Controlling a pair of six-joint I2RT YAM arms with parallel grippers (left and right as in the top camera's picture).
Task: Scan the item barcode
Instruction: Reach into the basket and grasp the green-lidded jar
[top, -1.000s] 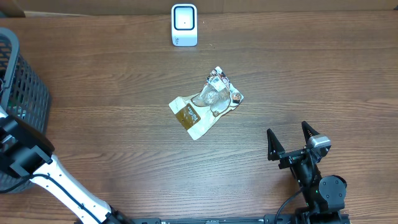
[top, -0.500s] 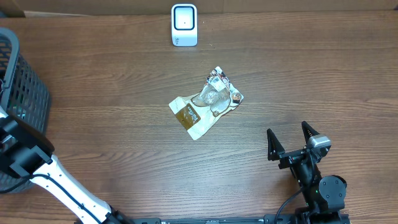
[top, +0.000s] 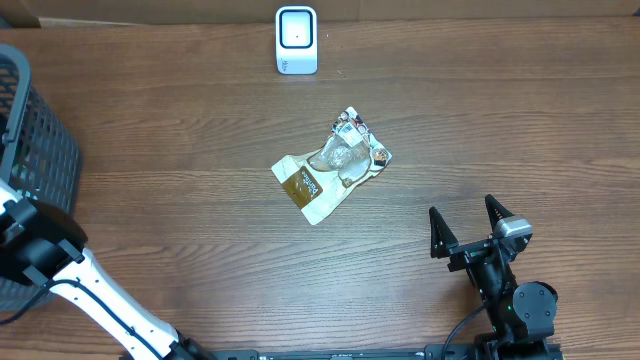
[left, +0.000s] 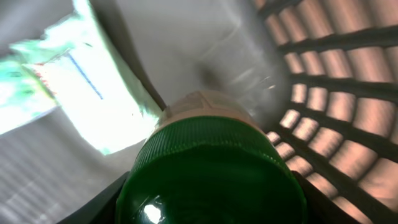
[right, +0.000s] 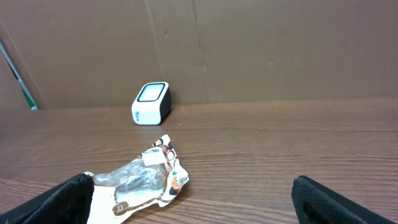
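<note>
Clearly the work is at the far left, where the left arm reaches down into the black mesh basket. From the left wrist view, the left gripper appears clenched on a bottle. Its ribbed green cap fills the gap, and a dark finger presses each side. The bottle sits inside the basket, with the mesh wall just beside it on one side and a pale green-and-white packet behind it. No barcode shows from this angle.

I judge this to be the pick-up step. The round cap could turn or slip in the grip, so the hold wants to be firm before lifting. The rise should be straight up, clear of the wall and without dragging the packet along.

Further right, the white scanner stands at the back edge of the table, its window facing up and forward. The label must be turned toward that window.

A crumpled pouch lies in front of the scanner, so the carry should pass above it. At the right, the right gripper rests near the front edge with jaws spread wide, holding nothing.
</note>
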